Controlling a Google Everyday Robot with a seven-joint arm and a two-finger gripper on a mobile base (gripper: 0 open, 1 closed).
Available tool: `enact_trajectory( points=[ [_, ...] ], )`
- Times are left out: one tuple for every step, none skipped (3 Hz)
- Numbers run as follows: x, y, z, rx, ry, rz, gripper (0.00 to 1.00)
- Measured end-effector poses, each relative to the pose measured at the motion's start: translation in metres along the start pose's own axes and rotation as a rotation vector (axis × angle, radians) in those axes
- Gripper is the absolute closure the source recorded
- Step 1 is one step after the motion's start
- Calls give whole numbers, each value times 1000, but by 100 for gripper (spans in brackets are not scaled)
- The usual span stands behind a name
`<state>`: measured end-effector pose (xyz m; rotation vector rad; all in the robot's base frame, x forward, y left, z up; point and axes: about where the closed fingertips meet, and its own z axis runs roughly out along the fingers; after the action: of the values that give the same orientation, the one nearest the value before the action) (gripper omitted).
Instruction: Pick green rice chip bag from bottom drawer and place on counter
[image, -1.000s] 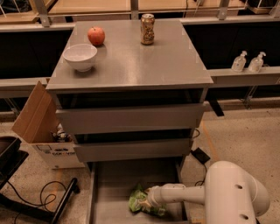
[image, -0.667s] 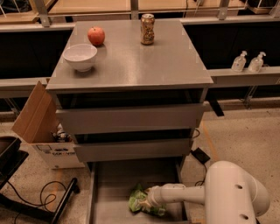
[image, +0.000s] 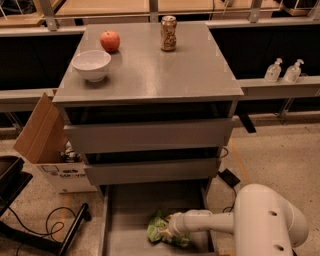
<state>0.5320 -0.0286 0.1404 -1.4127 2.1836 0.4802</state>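
Note:
The green rice chip bag (image: 161, 230) is a crumpled light-green foil bag lying in the open bottom drawer (image: 127, 210), near its front middle. My gripper (image: 172, 231) reaches into the drawer from the right on a white arm, and its end is against the bag's right side. The fingers show at the wrist's end, over the bag. The counter (image: 170, 67) is the flat grey top of the cabinet above.
On the counter stand a white bowl (image: 91, 64), a red apple (image: 110, 40) and a drink can (image: 168, 33). A cardboard box (image: 44, 140) sits left of the cabinet. Cables and a black stand lie on the floor at left. Two dispenser bottles (image: 283, 70) stand on a ledge at right.

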Motion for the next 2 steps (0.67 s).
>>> enact_trajectory(
  points=[
    [0, 0, 0, -1, 0, 0, 35],
    [0, 2, 1, -3, 0, 0, 12]
  ],
)
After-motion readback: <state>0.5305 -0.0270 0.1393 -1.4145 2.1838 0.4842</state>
